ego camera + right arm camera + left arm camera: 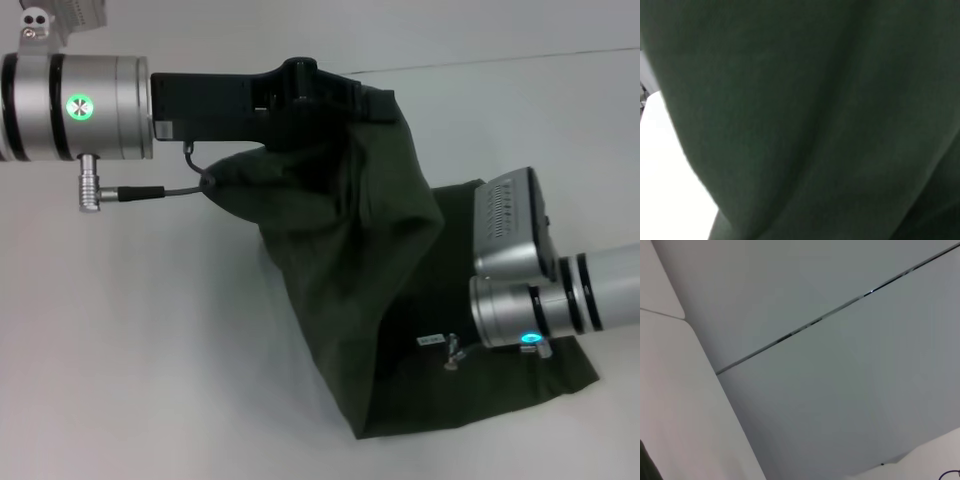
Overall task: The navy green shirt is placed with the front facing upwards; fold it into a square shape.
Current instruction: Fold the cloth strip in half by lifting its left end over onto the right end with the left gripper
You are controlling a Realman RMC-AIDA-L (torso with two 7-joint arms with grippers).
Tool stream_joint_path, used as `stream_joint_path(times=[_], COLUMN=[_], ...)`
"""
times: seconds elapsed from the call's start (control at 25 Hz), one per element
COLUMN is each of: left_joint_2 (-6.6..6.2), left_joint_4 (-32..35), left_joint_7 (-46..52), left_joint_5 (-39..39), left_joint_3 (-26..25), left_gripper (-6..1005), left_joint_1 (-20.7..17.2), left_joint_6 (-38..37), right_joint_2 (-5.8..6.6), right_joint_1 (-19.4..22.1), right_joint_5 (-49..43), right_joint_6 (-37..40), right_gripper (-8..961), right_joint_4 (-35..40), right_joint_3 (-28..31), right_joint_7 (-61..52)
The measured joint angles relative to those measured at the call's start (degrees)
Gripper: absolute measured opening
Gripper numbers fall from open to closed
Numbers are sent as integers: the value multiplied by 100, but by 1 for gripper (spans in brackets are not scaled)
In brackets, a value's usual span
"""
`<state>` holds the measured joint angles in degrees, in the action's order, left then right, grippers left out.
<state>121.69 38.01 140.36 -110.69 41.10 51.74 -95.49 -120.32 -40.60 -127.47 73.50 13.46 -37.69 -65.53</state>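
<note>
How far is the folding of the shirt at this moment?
Partly done: the navy green shirt is gathered, its lower part on the table. In hand: the left gripper lifts one edge while the right gripper is at the cloth. Left: laying it flat into a square.

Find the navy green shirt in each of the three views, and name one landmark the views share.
Head view: the navy green shirt hangs from the left claw, centre to lower right.
Left wrist view: only a dark sliver, perhaps the shirt, at a corner.
Right wrist view: green cloth fills it.
Shared landmark: the white table.
</note>
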Motion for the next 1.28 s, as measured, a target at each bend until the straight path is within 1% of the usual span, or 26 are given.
stream_joint_path(times=[0.16,0.44,0.76,0.96,1.12,1.28], left_joint_2=[14,76,96,186,197,211], left_joint_4=[56,248,309,687,872,1117], left_joint_7=[0,22,17,90,127,168], left_joint_5=[5,115,155,161,248,353], left_joint_3=[-5,12,12,-1,6,13], left_gripper=[31,31,31,32,32,32], left_joint_1=[-52,-236,-387,-557,-694,-917], left_joint_6=[-45,-122,-260,-357,-419,-480], right_joint_2=[-16,-34,-22,-32,-36,-42], right_joint_1=[-137,-243,-252,-358,-507,-675], right_joint_5=[-1,-4,112,133,131,126], right_joint_6=[-138,-315,-443,-475,-517,-599], right_gripper=[0,0,0,0,0,0], right_joint_4=[-213,-308,-339,-342,-377,-470], right_joint_3=[0,-1,17,-3,-8,-108], right_joint_7=[106,157,164,164,164,164])
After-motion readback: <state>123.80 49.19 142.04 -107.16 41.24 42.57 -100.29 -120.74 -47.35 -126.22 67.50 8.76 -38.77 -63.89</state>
